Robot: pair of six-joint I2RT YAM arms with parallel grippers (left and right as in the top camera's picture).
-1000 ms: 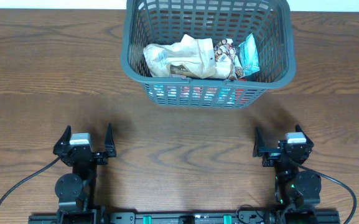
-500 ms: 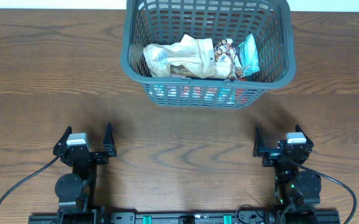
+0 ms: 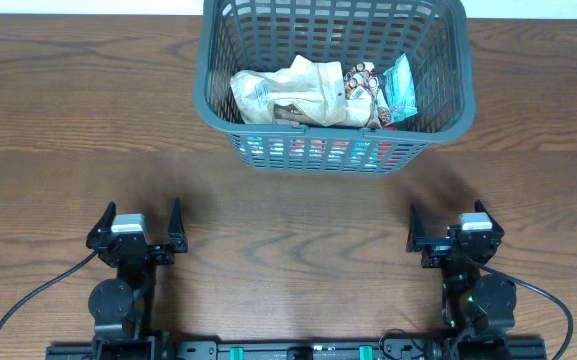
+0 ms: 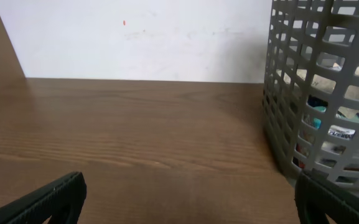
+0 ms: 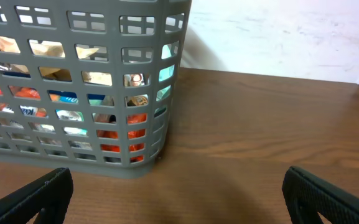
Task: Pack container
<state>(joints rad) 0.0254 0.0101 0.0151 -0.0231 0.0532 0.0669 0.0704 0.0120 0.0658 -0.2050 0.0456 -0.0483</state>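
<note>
**Wooden worktop** (image 3: 68,130): you see it extend left, right and to the near side of the container.

**Container** (image 3: 318,150): a dark grey slotted basket. It stands upright at the far middle of the worktop and touches neither gripper.

**Left gripper** (image 3: 142,208): well apart from the container, off its near left side. You see the fingers spread wide with nothing between them.

**Right gripper** (image 3: 448,212): well apart from the container, off its near right side. Its fingers are likewise spread wide and empty.

**Pale crumpled packet** (image 3: 293,95): inside the container, across its left and middle.

**Teal packet** (image 3: 400,88): inside the container, against its right wall.

**Red and blue packets** (image 5: 114,133): low inside the container, seen through its slots.
</note>
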